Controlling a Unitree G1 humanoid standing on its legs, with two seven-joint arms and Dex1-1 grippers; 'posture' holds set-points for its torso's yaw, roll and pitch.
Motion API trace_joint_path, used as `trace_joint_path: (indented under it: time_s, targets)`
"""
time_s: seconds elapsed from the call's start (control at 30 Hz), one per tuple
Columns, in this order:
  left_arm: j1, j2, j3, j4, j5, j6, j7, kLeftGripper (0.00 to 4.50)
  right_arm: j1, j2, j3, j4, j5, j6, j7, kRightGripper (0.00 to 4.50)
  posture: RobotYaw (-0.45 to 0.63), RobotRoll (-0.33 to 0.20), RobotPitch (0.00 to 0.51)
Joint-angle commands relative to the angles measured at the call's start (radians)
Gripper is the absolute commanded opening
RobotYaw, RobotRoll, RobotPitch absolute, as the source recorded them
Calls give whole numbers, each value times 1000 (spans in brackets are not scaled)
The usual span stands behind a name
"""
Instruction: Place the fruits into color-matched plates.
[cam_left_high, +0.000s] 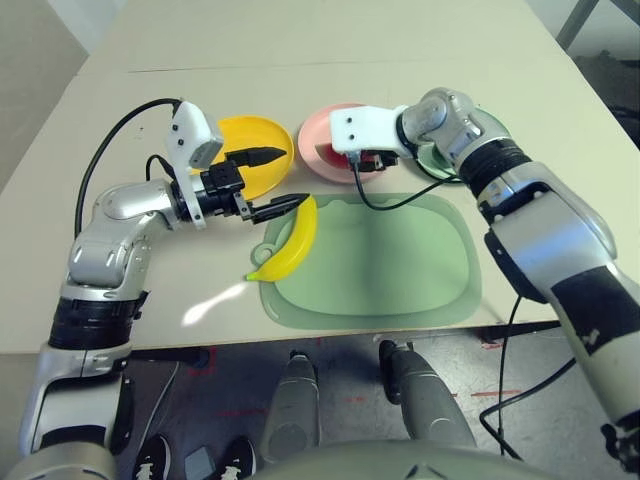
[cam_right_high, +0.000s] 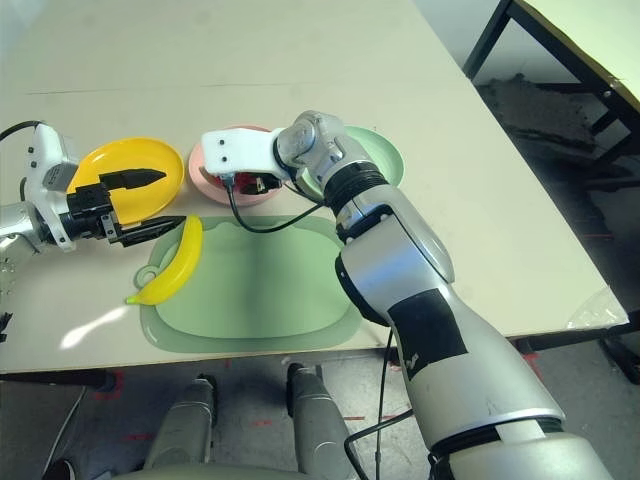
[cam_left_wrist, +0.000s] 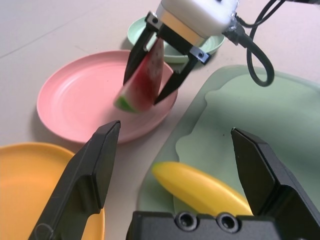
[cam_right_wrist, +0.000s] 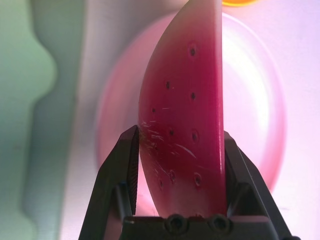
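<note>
My right gripper (cam_left_wrist: 144, 91) is opening around the red watermelon wedge (cam_right_wrist: 185, 125) with a green rind, just above the pink plate (cam_left_high: 318, 138). The yellow banana (cam_left_high: 290, 243) lies across the left edge of a pale green mat (cam_left_high: 400, 260). Close by its upper end, my left gripper (cam_left_high: 291, 177) stands open with nothing between its fingers, partly over the yellow plate (cam_left_high: 255, 133). The mint green plate (cam_right_high: 378, 150) sits to the right of the pink one, partly hidden behind my right forearm.
A black cable (cam_left_high: 392, 204) hangs from my right wrist over the mat's back edge. Bare tabletop (cam_left_high: 300, 50) stretches behind the plates and to the left of the mat. The table's front edge (cam_left_high: 200, 345) runs just below the mat.
</note>
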Motion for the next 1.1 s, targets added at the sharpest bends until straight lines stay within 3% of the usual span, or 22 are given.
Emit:
trace_joint_path:
  time_s: [0.03, 0.17, 0.43, 0.53, 0.67, 0.83, 0.9, 0.97, 1.1]
  targets:
    - [-3, 13, 17, 26, 18, -24, -5, 4500, 1, -2, -19, 14, -24, -13, -35, 3095, -6, 0, 237]
    - [-11, 11, 10, 40, 25, -38, -16, 4500, -1, -17, -29, 14, -29, -22, -29, 4484, -16, 0, 237]
    - [-25, 6, -13, 73, 53, -90, -59, 4500, -48, -73, -67, -22, 2, -68, 60, 4484, -29, 0, 235]
    - [-40, 28, -10, 110, 68, -127, -107, 4500, -59, -112, -147, -79, 96, -61, 213, 4484, -28, 0, 234]
    - [-54, 72, -20, 172, 111, -209, -170, 4500, 4, -181, -240, -226, 218, 14, 394, 4484, -29, 0, 244]
    - [-61, 119, -52, 257, 169, -345, -262, 4500, 312, -294, -311, -732, 430, 360, 595, 4484, -29, 0, 247]
    - [-78, 135, -74, 282, 189, -438, -330, 4500, 521, -301, -424, -1042, 647, 702, 528, 4484, -32, 0, 248]
    - [-104, 143, -91, 314, 205, -520, -382, 4500, 684, -291, -508, -1255, 787, 913, 442, 4484, -35, 0, 246]
    - [-189, 154, -135, 439, 262, -723, -467, 4500, 904, -282, -522, -1451, 835, 913, 359, 4484, -38, 0, 239]
